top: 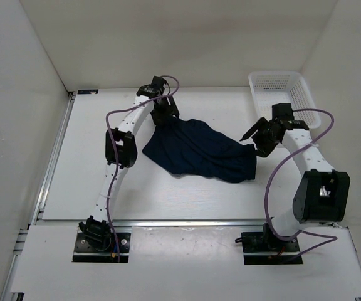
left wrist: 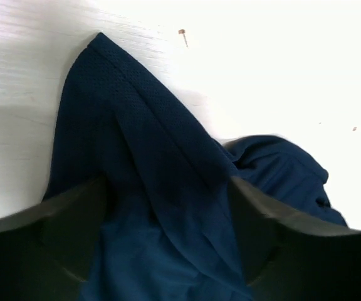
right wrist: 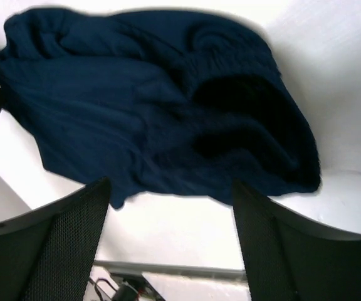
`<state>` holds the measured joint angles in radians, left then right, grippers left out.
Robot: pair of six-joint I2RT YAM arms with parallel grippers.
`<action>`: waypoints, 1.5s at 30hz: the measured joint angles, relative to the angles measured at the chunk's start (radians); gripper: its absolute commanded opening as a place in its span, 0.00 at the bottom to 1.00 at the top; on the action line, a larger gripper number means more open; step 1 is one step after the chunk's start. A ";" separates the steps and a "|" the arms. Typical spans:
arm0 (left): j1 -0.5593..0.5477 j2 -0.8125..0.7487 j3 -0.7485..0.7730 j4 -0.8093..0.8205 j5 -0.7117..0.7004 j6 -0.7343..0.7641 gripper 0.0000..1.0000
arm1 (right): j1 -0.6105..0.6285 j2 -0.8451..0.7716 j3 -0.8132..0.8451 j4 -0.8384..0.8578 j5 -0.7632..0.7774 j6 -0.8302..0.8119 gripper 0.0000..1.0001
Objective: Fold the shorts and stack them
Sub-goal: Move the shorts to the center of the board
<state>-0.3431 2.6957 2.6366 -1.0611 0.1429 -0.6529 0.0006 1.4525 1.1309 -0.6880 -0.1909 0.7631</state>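
Observation:
The dark navy shorts (top: pixel 199 150) lie rumpled in the middle of the table. My left gripper (top: pixel 162 116) is over their far left corner. In the left wrist view its fingers (left wrist: pixel 74 219) stand wide apart, with the shorts' fabric (left wrist: pixel 149 144) lying between them, and the gripper (left wrist: pixel 168 194) is open. My right gripper (top: pixel 256 139) is at the shorts' right end, open and empty. In the right wrist view the bunched shorts (right wrist: pixel 155 106) lie just beyond the spread fingers (right wrist: pixel 74 232), and bare table shows inside the gripper (right wrist: pixel 171 194).
A white mesh basket (top: pixel 281 91) stands at the back right corner, close behind the right arm. White walls enclose the table on the left, back and right. A metal rail (top: pixel 187 222) runs along the table's near edge.

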 measured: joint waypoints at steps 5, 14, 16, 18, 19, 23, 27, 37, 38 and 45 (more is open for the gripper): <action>-0.002 0.002 0.000 0.015 0.006 -0.017 0.15 | 0.024 0.130 0.036 0.017 0.059 0.058 0.21; 0.022 -0.020 -0.060 0.031 0.020 0.003 0.10 | 0.034 0.153 0.036 0.010 0.137 0.095 0.01; 0.035 -0.042 -0.085 0.024 0.023 0.014 0.10 | 0.041 0.139 0.037 0.009 0.152 0.095 0.01; 0.052 -0.072 -0.094 0.019 0.025 0.023 0.10 | 0.047 0.116 0.038 0.007 0.163 0.094 0.01; 0.064 -0.091 -0.097 0.017 0.026 0.028 0.10 | 0.050 0.103 0.042 0.006 0.166 0.094 0.01; 0.111 -0.193 -0.109 0.013 0.037 0.045 0.10 | 0.057 0.025 0.098 -0.011 0.185 0.074 0.01; 0.169 -0.338 -0.126 0.012 0.048 0.063 0.10 | 0.059 -0.061 0.188 -0.027 0.199 0.035 0.01; 0.238 -0.677 -0.347 0.041 0.074 0.100 0.10 | 0.226 -0.040 0.321 -0.027 0.126 -0.078 0.38; 0.233 -0.702 -0.399 0.044 0.069 0.104 0.10 | 0.273 0.000 0.329 -0.032 0.117 -0.089 0.46; 0.229 -0.727 -0.591 0.016 0.004 0.127 0.10 | 0.495 0.403 0.510 -0.060 0.106 -0.114 0.66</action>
<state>-0.1143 1.9690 2.0457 -1.0447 0.1467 -0.5255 0.4957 1.8553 1.6413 -0.7483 -0.0845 0.6491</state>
